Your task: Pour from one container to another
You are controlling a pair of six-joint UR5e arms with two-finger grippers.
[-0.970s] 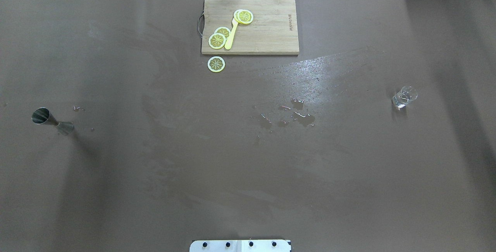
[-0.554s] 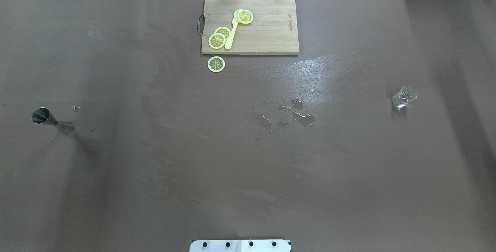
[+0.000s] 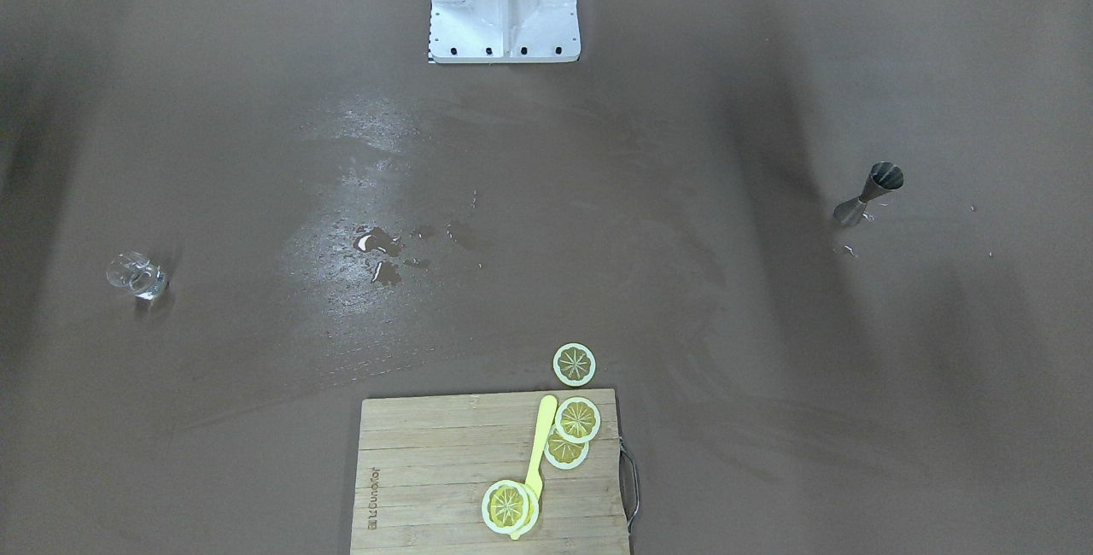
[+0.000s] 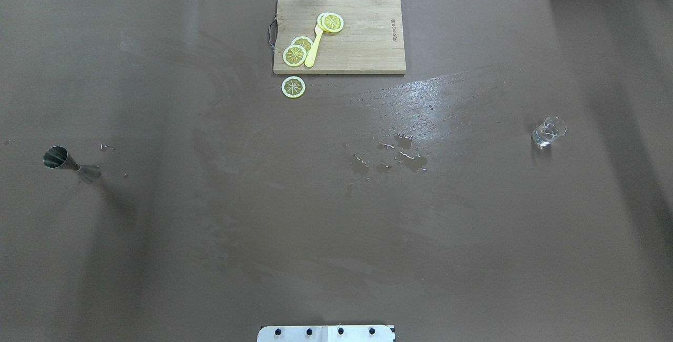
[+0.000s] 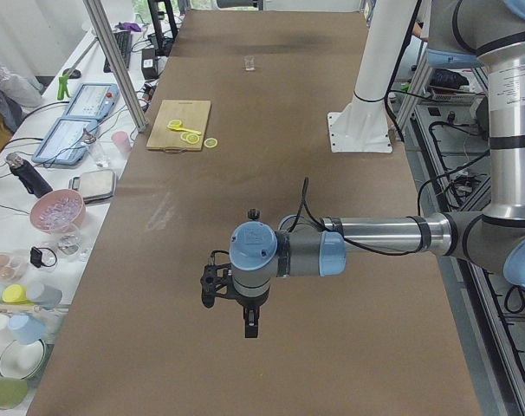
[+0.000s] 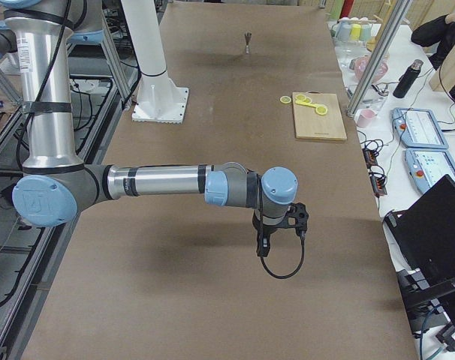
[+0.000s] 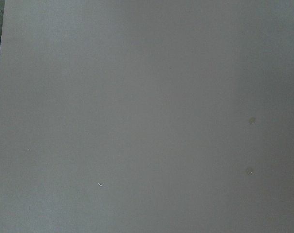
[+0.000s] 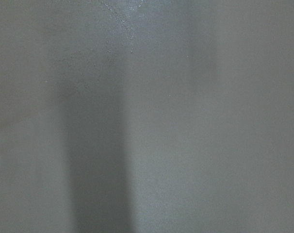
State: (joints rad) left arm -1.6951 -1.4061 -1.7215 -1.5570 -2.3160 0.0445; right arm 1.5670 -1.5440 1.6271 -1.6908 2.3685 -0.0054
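Observation:
The clear glass tumbler [image 4: 548, 131] stands upright on the brown table at the robot's right, also seen in the front view [image 3: 137, 275] and far off in the left side view [image 5: 249, 62]. The steel jigger [image 4: 68, 163] stands upright at the robot's left [image 3: 867, 195], small in the right side view [image 6: 247, 41]. Neither gripper is near them. My left gripper [image 5: 249, 325] points down over bare table in the left side view only. My right gripper [image 6: 261, 247] shows only in the right side view. Whether either is open or shut I cannot tell.
A wooden cutting board [image 4: 363, 37] with lemon slices and a yellow knife lies at the far middle, one slice [image 4: 293, 87] beside it. Water puddles [image 4: 405, 155] wet the table's centre. The white robot base [image 3: 504, 0] stands at the near edge.

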